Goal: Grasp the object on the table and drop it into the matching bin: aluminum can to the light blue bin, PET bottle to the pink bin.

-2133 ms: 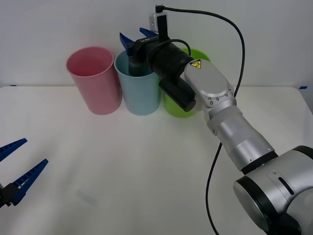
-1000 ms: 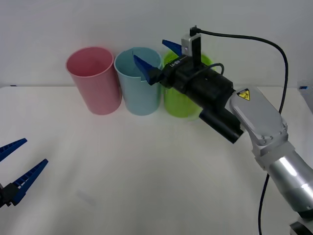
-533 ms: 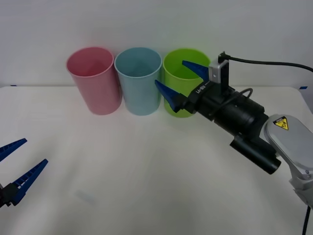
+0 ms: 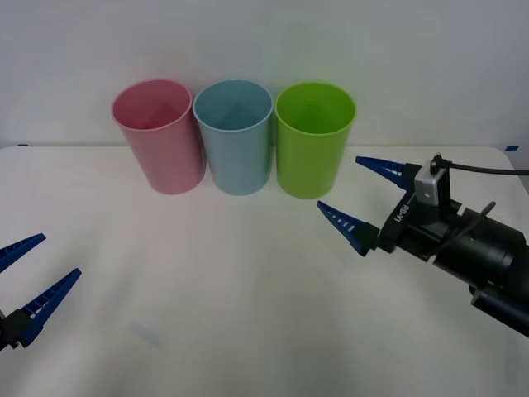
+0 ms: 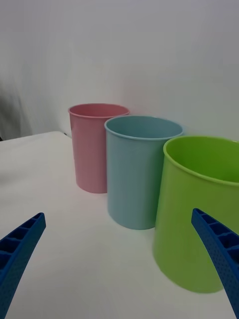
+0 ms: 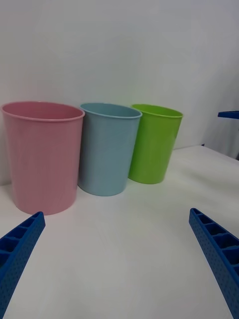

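We see the right gripper [image 4: 366,199] wide open, holding nothing, above the table [image 4: 207,289] just right of the lime green cup [image 4: 314,149]. Left gripper [image 4: 25,277] open, parked. The can's whereabouts we cannot tell; light blue bin [image 4: 235,136] stands between the pink bin [image 4: 159,136] and the green cup.

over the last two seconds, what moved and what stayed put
The right gripper pulled back from over the light blue bin, past the green cup, to the table's right side, open and empty. The left gripper, pink bin and cups stayed put.
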Action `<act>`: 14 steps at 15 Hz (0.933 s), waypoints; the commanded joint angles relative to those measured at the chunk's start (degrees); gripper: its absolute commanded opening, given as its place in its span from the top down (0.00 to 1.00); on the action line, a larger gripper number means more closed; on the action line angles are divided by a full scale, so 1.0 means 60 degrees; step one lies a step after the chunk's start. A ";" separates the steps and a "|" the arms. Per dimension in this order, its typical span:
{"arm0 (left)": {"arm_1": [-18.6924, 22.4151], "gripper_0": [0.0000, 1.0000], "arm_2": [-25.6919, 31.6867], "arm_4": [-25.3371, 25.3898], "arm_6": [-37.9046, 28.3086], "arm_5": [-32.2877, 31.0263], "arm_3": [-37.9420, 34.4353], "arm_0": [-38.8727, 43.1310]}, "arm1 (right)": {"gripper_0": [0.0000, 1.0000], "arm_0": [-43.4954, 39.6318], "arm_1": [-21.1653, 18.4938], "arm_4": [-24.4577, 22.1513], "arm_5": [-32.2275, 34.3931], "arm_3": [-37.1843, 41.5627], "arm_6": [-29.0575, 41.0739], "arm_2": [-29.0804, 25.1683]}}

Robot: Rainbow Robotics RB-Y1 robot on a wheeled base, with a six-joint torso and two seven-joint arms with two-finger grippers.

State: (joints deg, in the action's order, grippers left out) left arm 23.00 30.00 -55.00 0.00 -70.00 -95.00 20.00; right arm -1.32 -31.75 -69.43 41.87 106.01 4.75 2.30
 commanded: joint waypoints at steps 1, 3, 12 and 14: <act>0.0000 0.00 0.0000 0.0000 0.0000 0.0000 0.0000 0.0000 | 0.00 -0.0718 0.0033 0.0145 0.1064 -0.0002 -0.0572 -0.0822; 0.0000 0.00 0.0000 0.0000 0.0000 0.0000 0.0000 0.0000 | 0.00 -0.1157 0.0136 0.0175 0.1826 -0.0002 -0.0616 -0.1379; 0.0000 0.00 0.0000 0.0000 0.0000 0.0000 0.0000 0.0000 | 0.00 -0.2739 0.1205 0.0116 0.4448 -0.0002 -0.0968 -0.3811; 0.0000 0.00 0.0000 0.0000 0.0000 0.0000 0.0000 0.0000 | 0.00 -0.2988 0.1352 0.0101 0.4580 -0.0002 -0.1012 -0.4148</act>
State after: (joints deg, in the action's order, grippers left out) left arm 23.00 30.00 -55.00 0.00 -70.00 -95.00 20.00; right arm -18.61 -23.99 -68.79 69.05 106.01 -1.19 -21.84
